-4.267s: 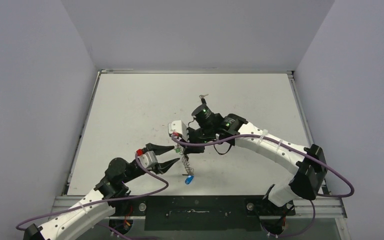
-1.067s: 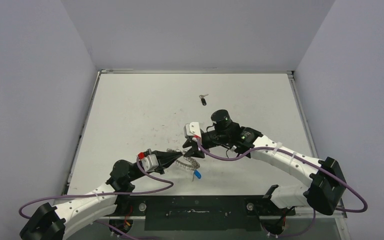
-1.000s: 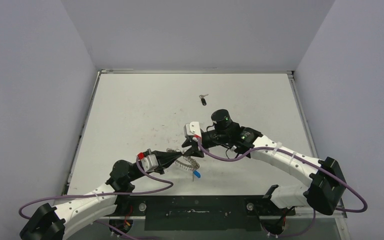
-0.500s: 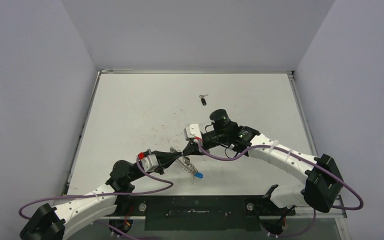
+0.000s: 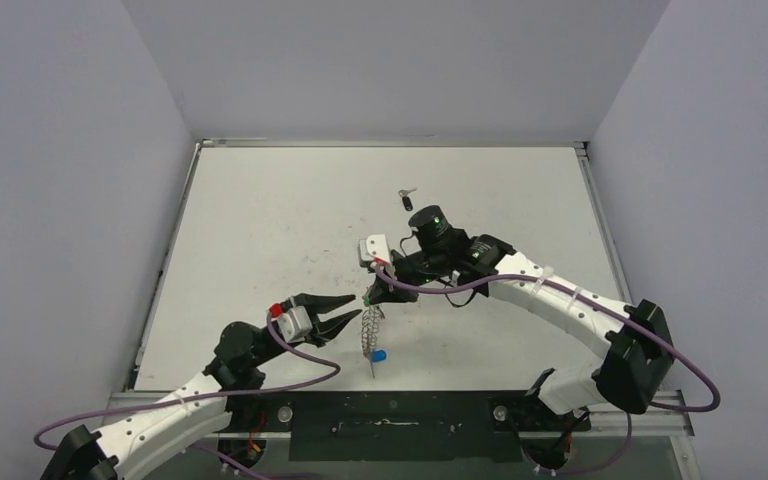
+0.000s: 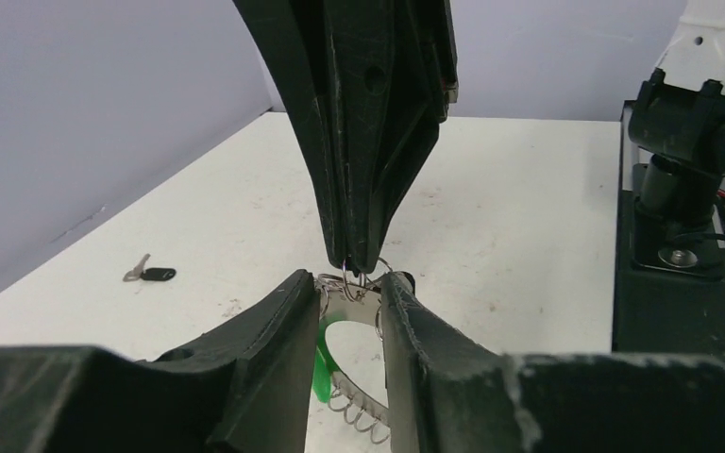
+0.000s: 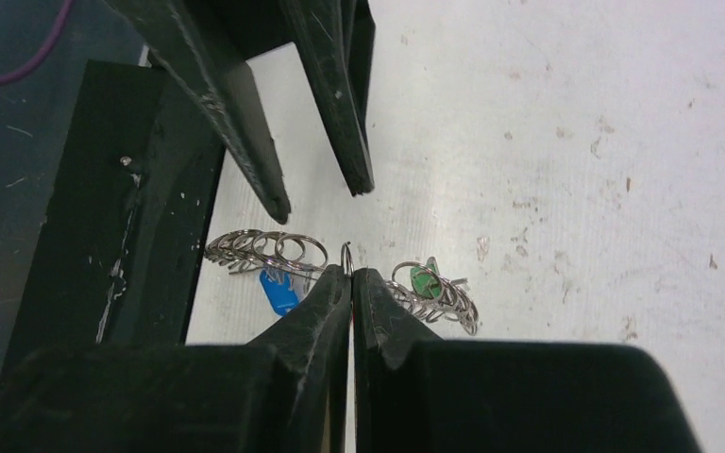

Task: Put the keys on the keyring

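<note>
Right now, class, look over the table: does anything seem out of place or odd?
Yes. One black-headed key lies alone at the far side of the table, well away from the keyring. The keyring hangs from the shut right gripper, a blue key lowest on it.

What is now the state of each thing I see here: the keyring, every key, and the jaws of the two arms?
keyring: hanging from the right jaws.
right jaws: shut on the top of the keyring.
left jaws: open, close to the keyring, not gripping it.
blue key: on the keyring, dangling at its bottom.
green key: on the keyring.
black key: lying loose on the table, not on the keyring.
</note>
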`<act>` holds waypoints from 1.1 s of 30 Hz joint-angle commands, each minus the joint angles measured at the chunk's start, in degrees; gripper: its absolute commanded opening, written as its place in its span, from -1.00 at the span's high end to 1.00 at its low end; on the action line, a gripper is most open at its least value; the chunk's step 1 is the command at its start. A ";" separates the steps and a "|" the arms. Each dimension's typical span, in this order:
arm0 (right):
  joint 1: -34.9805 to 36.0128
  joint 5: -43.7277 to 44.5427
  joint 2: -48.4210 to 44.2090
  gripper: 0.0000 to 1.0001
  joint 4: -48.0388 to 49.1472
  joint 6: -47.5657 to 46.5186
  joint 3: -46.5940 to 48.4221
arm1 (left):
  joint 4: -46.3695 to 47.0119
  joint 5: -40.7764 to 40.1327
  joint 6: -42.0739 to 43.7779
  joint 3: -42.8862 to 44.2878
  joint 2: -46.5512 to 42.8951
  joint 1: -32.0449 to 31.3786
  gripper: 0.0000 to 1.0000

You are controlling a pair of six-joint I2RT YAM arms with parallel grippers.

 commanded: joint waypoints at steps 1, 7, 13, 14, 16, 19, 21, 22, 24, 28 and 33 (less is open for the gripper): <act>0.95 7.27 2.18 1.00 -13.56 -0.21 8.77 | -12.22 -3.56 1.32 5.61 -3.93 -0.12 0.35; 4.26 18.09 6.72 1.00 -27.34 0.32 18.27 | -19.61 -4.20 2.16 8.38 -4.77 -0.05 0.11; 6.76 27.60 11.03 1.00 -35.89 3.79 27.10 | -22.79 -0.53 3.81 11.05 -0.53 -0.01 0.11; 7.06 28.58 11.64 1.00 -36.65 4.26 28.27 | -22.41 0.18 3.88 11.20 0.57 -0.05 0.11; 7.61 30.33 12.61 1.00 -37.78 5.48 30.02 | -20.46 1.40 3.69 11.23 2.72 -0.08 0.13; 8.10 31.82 13.83 1.00 -39.28 7.56 32.49 | -15.95 2.36 2.74 10.74 5.97 -0.01 0.16; 8.26 31.17 14.28 1.00 -39.47 8.43 33.21 | -11.44 2.58 1.80 10.09 8.32 -0.04 0.20; 8.36 30.71 14.64 1.00 -39.76 8.50 33.54 | -9.27 2.62 1.50 9.78 9.39 -0.05 0.22; 8.62 30.34 15.09 1.00 -40.02 8.59 34.01 | -5.71 2.76 0.56 9.44 11.48 -0.06 0.25; 8.83 29.42 15.73 1.00 -40.03 8.97 34.51 | -1.01 3.34 -0.14 9.43 15.08 -0.01 0.30; 8.84 27.19 16.52 1.00 -39.99 8.68 34.60 | 2.11 3.65 -0.51 9.26 17.21 0.04 0.37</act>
